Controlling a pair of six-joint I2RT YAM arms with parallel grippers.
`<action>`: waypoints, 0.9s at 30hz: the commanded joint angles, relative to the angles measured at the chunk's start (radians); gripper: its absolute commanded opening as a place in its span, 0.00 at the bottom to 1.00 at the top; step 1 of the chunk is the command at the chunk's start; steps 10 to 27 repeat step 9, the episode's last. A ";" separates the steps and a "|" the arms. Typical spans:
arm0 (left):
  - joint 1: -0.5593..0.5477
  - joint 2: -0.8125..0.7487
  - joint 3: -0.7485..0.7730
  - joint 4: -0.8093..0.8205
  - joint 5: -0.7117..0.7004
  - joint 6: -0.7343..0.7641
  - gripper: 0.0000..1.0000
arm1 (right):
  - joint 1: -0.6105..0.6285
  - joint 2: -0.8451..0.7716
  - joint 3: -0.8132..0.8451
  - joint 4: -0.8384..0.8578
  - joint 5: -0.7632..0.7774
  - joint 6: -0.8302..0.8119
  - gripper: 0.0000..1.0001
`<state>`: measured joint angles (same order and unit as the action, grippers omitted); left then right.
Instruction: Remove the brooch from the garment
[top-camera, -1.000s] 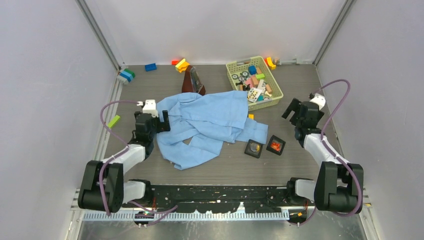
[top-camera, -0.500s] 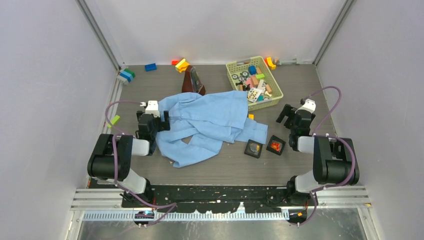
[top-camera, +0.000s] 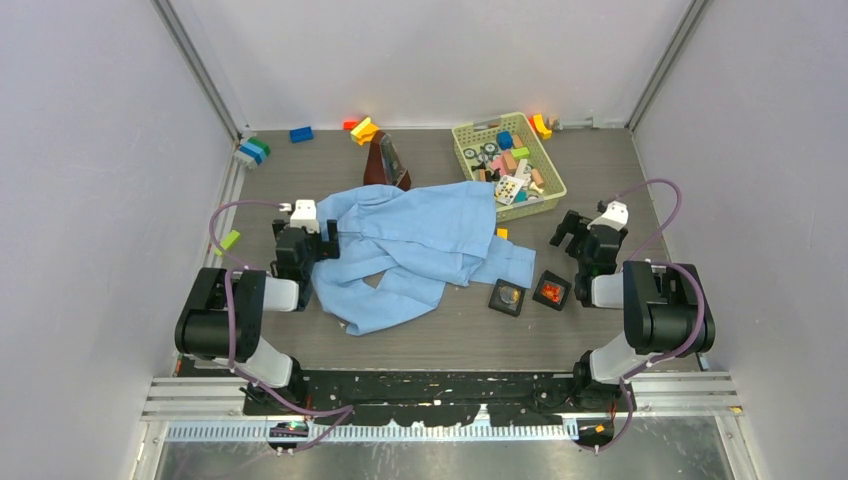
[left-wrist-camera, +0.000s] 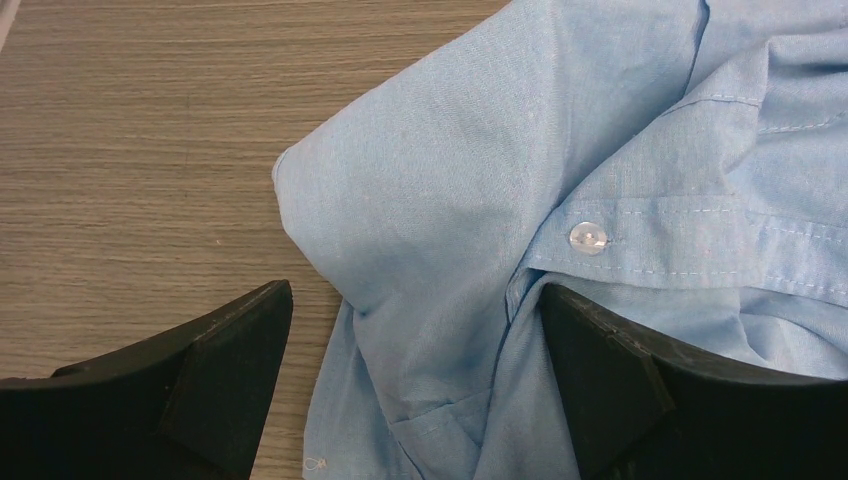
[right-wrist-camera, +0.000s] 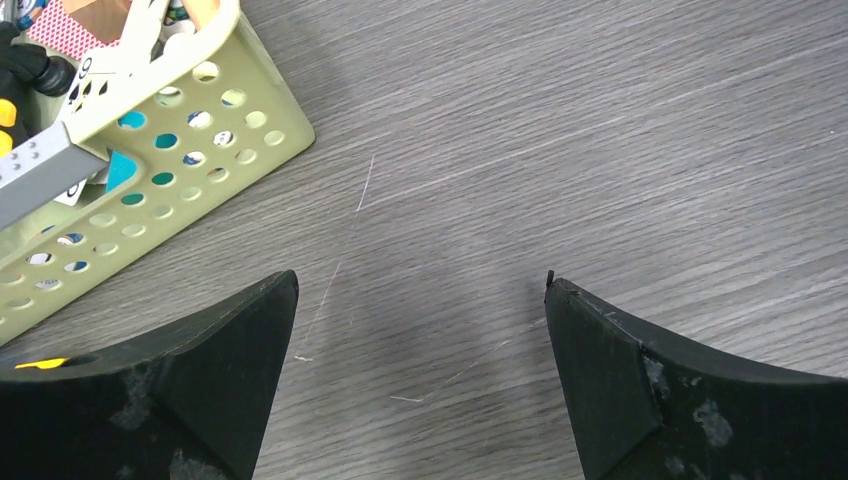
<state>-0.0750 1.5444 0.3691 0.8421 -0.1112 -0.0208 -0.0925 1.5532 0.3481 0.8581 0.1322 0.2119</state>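
Note:
The garment is a light-blue shirt lying crumpled in the middle of the table. No brooch shows on it in any view. My left gripper is open at the shirt's left edge. In the left wrist view the gripper has folded cloth between its spread fingers, beside a clear button. My right gripper is open and empty over bare table, right of the shirt. In the right wrist view the gripper is above scratched wood.
A green basket of small toys stands at the back right, also in the right wrist view. Two small black boxes lie right of the shirt. A dark brown object and loose bricks are behind it.
Both arms have folded back at the elbows. The right gripper has moved a little left and nearer. The left gripper stays at the shirt's edge. The shirt has not moved.

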 joint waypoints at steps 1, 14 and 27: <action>0.009 0.000 -0.002 0.085 -0.004 0.012 0.98 | 0.007 -0.001 0.007 0.088 -0.002 -0.026 1.00; 0.010 -0.001 -0.001 0.083 -0.002 0.012 0.98 | 0.007 -0.001 0.006 0.091 -0.003 -0.028 1.00; 0.010 -0.001 -0.001 0.083 -0.002 0.012 0.98 | 0.007 -0.001 0.006 0.091 -0.003 -0.028 1.00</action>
